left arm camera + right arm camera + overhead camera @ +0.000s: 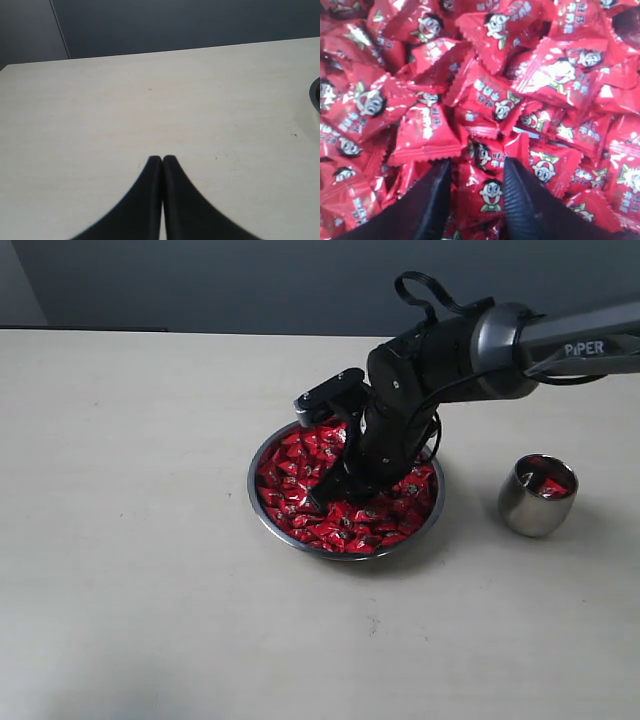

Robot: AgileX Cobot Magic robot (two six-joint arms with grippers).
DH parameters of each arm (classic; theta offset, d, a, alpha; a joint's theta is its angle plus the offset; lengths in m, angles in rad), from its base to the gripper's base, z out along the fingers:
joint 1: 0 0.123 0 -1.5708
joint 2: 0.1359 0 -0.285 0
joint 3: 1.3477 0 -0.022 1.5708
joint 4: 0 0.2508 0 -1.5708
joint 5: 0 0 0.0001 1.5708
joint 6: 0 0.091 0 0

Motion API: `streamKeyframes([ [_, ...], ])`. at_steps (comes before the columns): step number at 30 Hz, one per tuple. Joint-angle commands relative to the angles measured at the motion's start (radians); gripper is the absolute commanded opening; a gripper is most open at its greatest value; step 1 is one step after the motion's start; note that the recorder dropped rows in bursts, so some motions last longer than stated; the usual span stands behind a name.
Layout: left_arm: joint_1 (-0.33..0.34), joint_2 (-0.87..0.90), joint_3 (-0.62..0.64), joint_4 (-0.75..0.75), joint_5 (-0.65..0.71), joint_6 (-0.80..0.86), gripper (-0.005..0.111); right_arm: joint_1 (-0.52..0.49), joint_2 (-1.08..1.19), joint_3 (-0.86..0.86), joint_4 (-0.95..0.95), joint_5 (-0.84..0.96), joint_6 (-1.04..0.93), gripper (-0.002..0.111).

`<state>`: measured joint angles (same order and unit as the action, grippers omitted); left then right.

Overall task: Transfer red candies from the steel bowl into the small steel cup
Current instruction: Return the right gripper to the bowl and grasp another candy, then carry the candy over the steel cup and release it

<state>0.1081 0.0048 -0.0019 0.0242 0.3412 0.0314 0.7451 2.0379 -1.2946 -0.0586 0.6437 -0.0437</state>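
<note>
In the steel bowl (251,480), your right claw (477,165) stands spread, tips sunk among the red candies (490,100) — straddling one, likely to pinch it. The small steel cup (537,502) stands near; your left claw (162,159) sits pressed together, idle.

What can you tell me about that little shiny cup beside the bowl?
The cup is a small, handleless tumbler of polished grey metal with a rounded, barrel-like body and an open mouth. It stands on the pale table, to the right of the bowl and clear of it. Red sweets show inside. Nothing but the table touches it from outside.
</note>
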Motion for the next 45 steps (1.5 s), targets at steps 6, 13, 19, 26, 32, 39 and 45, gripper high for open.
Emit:
streamKeyframes([
  [6,0.0,-0.005,0.002,0.003,-0.007,-0.002,0.0,0.001,0.012,-0.007,-0.108,0.006,0.07,0.032],
  [13,0.0,-0.005,0.002,0.003,-0.007,-0.002,0.0,0.001,0.01,-0.007,-0.183,0.019,0.087,-0.001],
  [19,0.0,-0.005,0.002,0.003,-0.007,-0.002,0.0,0.001,-0.086,-0.007,-0.372,0.065,0.231,-0.001],
  [26,0.0,-0.005,0.002,0.003,-0.007,-0.002,0.0,-0.094,-0.259,-0.007,-0.431,0.138,0.355,-0.001],
  [32,0.0,-0.005,0.002,0.003,-0.007,-0.002,0.0,-0.319,-0.462,0.111,-0.375,0.164,0.377,-0.001],
  [39,0.0,-0.005,0.002,0.003,-0.007,-0.002,0.0,-0.388,-0.575,0.374,-0.196,-0.035,0.321,-0.001],
  [45,0.0,-0.005,0.002,0.003,-0.007,-0.002,0.0,-0.388,-0.462,0.374,-0.198,-0.072,0.321,-0.001],
])
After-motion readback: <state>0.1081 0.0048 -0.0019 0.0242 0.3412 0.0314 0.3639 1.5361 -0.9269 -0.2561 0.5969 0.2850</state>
